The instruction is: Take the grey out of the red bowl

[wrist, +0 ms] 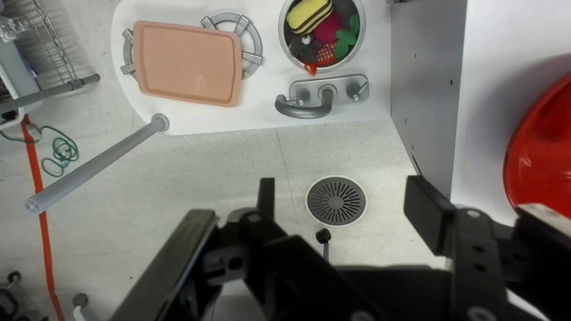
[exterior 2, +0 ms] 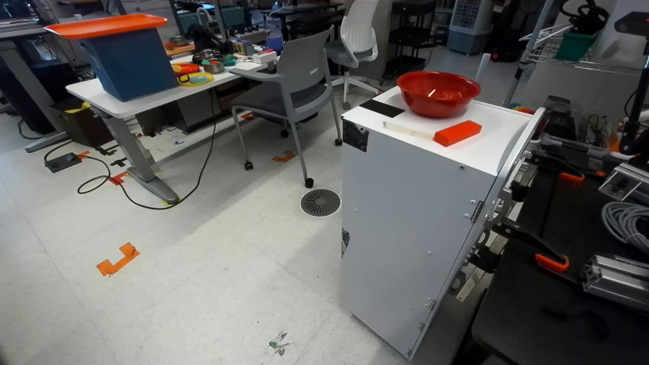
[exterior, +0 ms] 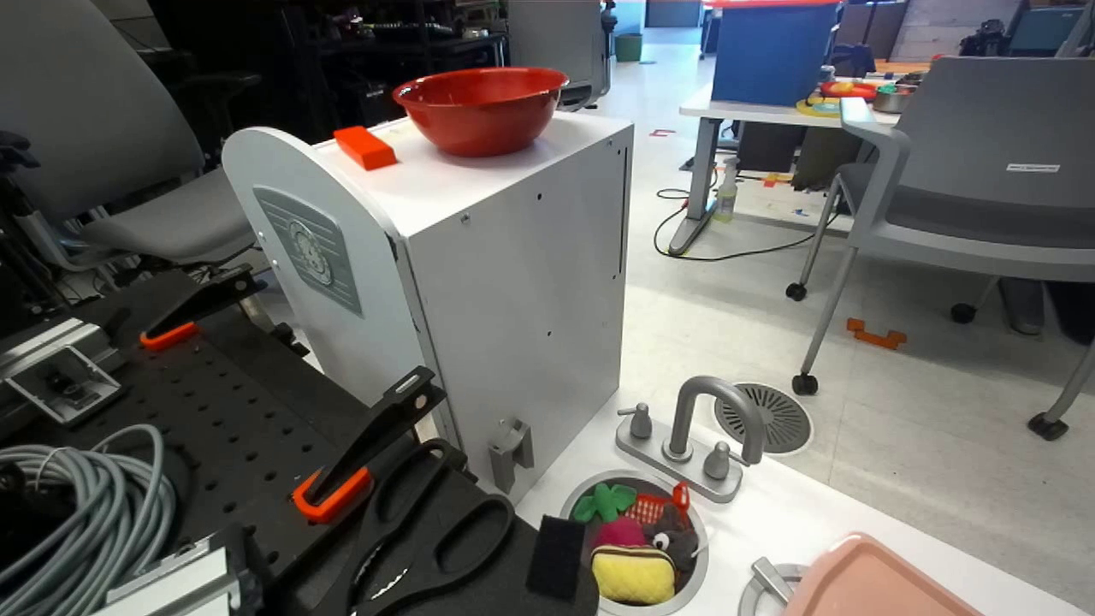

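- Wrist view: black two-finger gripper point(wrist: 345, 205) spread wide; flared, glossy red plastic bowl point(wrist: 544, 156) at three o'clock.
- In both exterior views: bowl upright atop white boxlike cabinet point(exterior 2: 405, 213).
- In an exterior view: orange rectangular block point(exterior 2: 458, 134) at five o'clock from bowl.

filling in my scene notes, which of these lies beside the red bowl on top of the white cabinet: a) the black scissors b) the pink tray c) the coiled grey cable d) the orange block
d, since both exterior views show the orange block lying on top of the white cabinet, beside the red bowl
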Available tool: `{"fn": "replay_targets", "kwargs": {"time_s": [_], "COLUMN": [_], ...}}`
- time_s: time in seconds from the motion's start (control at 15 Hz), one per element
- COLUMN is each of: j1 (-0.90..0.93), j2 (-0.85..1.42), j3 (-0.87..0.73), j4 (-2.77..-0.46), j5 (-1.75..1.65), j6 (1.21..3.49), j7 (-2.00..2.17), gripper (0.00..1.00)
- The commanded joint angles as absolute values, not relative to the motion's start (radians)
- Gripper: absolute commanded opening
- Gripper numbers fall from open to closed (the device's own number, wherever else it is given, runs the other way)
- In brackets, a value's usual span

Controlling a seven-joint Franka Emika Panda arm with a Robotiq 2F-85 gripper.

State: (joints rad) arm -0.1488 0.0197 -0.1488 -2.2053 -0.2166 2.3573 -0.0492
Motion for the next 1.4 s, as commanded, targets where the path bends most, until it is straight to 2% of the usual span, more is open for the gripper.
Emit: {"fn": "replay_targets", "kwargs": {"time_s": [0.0, 0.4, 0.87, 1.33], "j1": [-0.15, -0.139, -0.091, -0.036], "j2": [0.0, -0.021, -0.169, -0.26], "j3": [-0.149, -0.139, -0.073, -0.051], "j4": [-2.221, -2.235, -2.277, -2.35], "j5": [-0.199, -0.214, -0.361, -0.24], "j6": [2.381, 2.375, 2.347, 2.473], "j7": [-0.075, -0.081, 0.001, -0.087], "gripper": [1.0, 1.0, 1.0, 1.0]}}
